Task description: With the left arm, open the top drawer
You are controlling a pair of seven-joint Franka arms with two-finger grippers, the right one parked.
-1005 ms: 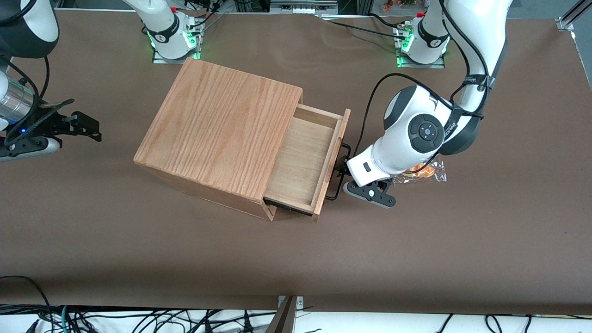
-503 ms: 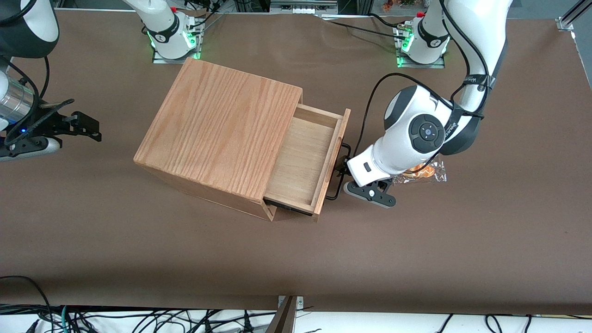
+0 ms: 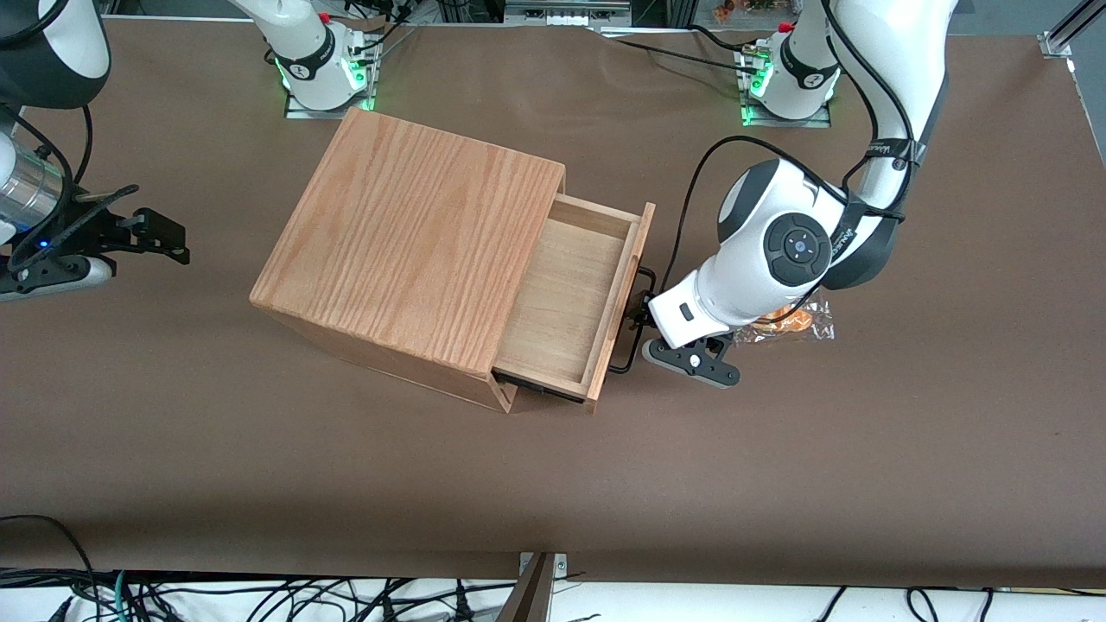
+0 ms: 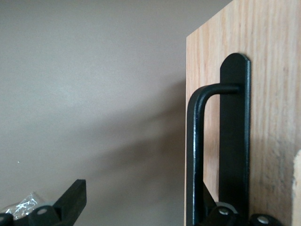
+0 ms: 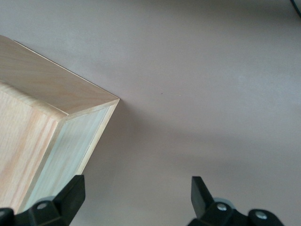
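1. Spanning the whole scene: counter (image 3: pixel 778 484), covered in a brown matte sheet, flat and bare around the box. It leaves plenty of room on the box's drawer side for more travel.
2. Oak-grain box (image 3: pixel 415 233), set at an angle on the counter, drawer face turned toward the working arm's end. It looks unfastened, so a hard tug would likely drag it. Keep any pull slow and in line with the drawer runners.
3. Left arm (image 3: pixel 778 250), glossy white with a black joint cap, bent low in front of the box's drawer face.
4. Top drawer (image 3: pixel 562 302), drawn well out of the box with its pale plywood floor exposed and nothing in it. The task looks largely done. Any further pull risks reaching the end of the runners.
5. Crinkled clear packet (image 3: pixel 791 324) with orange contents, on the counter near the box's drawer side and partly under the arm. It lies in the line of retreat and may get swept aside.
6. Tool (image 3: pixel 641 318), at the drawer front. Its fingers (image 4: pixel 70 200) are spread wide, pinching nothing, with the handle bar between them and close to one finger. Back it off straight so that finger does not snag.
7. Handle (image 4: pixel 194 155), thin black wire, standing off the drawer front.
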